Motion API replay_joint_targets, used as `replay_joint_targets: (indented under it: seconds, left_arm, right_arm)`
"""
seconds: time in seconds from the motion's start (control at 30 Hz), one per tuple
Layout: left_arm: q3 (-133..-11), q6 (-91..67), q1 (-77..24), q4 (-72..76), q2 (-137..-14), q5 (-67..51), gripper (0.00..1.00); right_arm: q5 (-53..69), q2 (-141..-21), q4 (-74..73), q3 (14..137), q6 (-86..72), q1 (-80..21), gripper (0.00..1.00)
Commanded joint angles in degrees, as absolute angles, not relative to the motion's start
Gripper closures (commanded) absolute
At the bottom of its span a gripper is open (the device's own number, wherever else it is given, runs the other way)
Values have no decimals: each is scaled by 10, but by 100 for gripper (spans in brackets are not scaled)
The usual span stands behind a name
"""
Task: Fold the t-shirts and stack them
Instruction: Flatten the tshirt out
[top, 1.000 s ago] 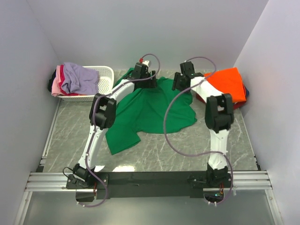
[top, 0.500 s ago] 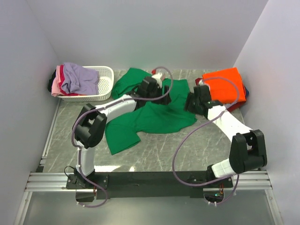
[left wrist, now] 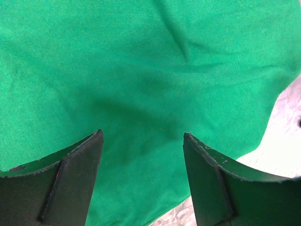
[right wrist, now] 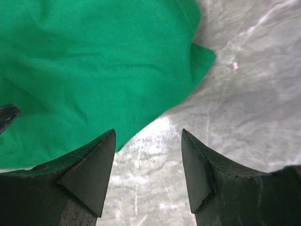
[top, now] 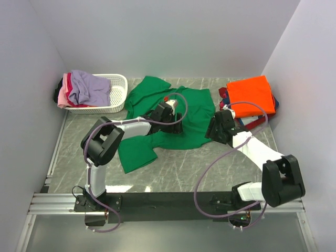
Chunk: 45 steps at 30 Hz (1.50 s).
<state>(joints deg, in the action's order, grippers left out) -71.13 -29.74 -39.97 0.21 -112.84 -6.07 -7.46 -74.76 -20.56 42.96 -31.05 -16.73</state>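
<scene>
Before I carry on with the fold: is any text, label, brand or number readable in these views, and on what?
None can be read in any view.
green t-shirt: plain cloth, no print or tag showing.
orange t-shirt: plain, no lettering showing.
lavender t-shirt on the white basket: no lettering showing.
left arm and right arm: no legible marking.

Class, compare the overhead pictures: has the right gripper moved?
Yes. The right gripper came toward the near edge of the table, from beside the orange t-shirt to nearer than its front edge.
</scene>
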Motion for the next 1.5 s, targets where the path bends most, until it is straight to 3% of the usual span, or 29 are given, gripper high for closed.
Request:
replay_joint_targets:
  seconds: [0.0, 0.67, 0.87, 1.0, 1.3, 1.47]
  left_arm:
    - [-701, -304, -404, 31, -1104, -47, 26]
    - [-679, -295, -405, 18, -1078, -36, 26]
    - [-679, -295, -405, 9, -1086, -32, 26]
    - [-669, -297, -405, 11, -1082, -26, 26]
    - [-648, -291, -405, 10, -1062, -19, 26]
    - [-638, -287, -405, 5, -1051, -13, 26]
  right_arm:
    - [-62, -777, -154, 425, -337, -168, 35]
    - [-91, -860, -127, 419, -358, -173, 39]
    - [-120, -878, -138, 434, -353, -189, 72]
    - [-143, -878, -160, 442, -348, -195, 100]
    - [-212, -801, -261, 485, -329, -219, 100]
    - [-236, -828, -276, 541, -304, -219, 100]
